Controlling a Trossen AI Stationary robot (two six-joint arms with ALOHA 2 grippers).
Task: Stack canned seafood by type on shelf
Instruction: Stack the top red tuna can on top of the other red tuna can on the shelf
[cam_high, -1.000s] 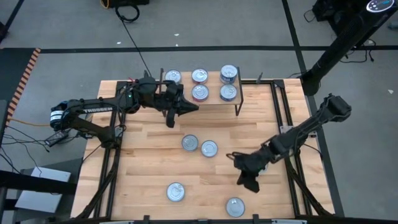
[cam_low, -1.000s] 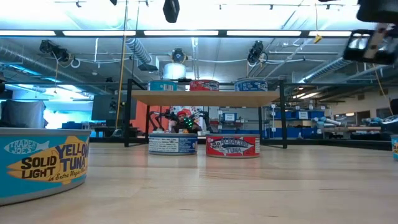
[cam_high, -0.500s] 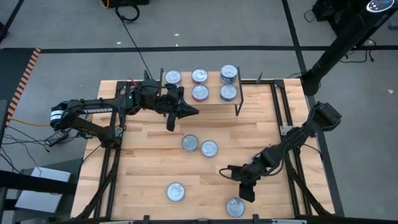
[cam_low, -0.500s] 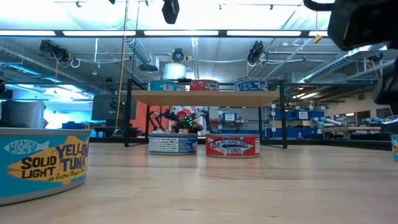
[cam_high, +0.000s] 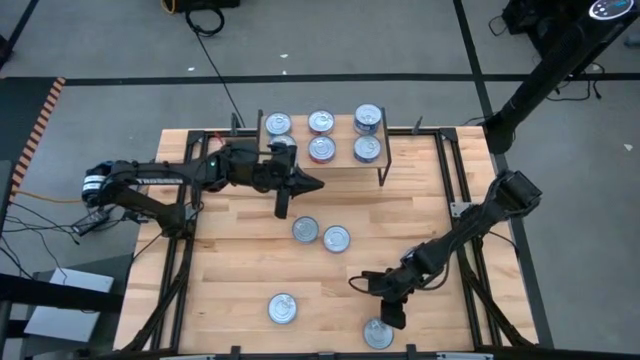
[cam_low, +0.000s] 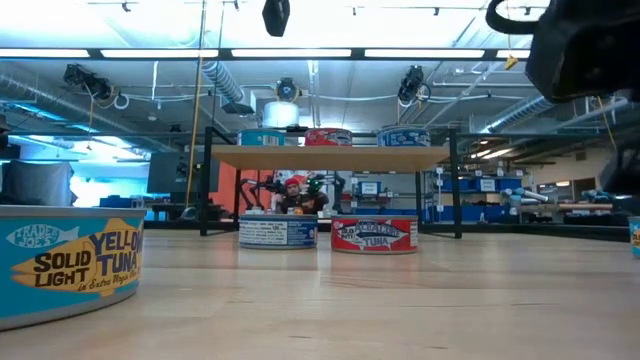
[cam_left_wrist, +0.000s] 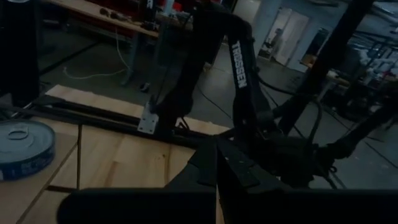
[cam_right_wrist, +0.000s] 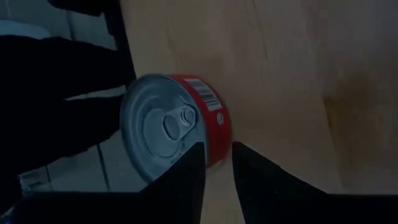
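Roughly half the job is looking done from where I'm standing. Nearest the front edge, at about five o'clock on the table (cam_high: 220, 215), the right gripper (cam_high: 392, 312) is hanging just over a red-labelled tin (cam_high: 378, 333), its jaws standing a little apart and not clamped on anything; in the right wrist view that tin (cam_right_wrist: 171, 127) is sitting flat on the wood just ahead of the fingertips (cam_right_wrist: 189, 171), silver top and pull tab facing up, its axis standing vertical. Just off at seven o'clock another loose tin (cam_high: 282, 308) is lying the same way, and towards the centre two more (cam_high: 306, 229) (cam_high: 336, 239) are sitting close together, tops up. So, with one more mostly hidden under the right arm, five tins are waiting to be lifted. Further back, the left gripper (cam_high: 300, 184), jaws pressed together and empty, is hovering just in front of the shelf (cam_high: 345, 160) at twelve o'clock. On the plank, six tins (cam_high: 321, 122) are resting upright in two rows; whether any are stacked I cannot tell from overhead, though the low view is showing a single layer of tops (cam_low: 328, 136) above the plank's edge.
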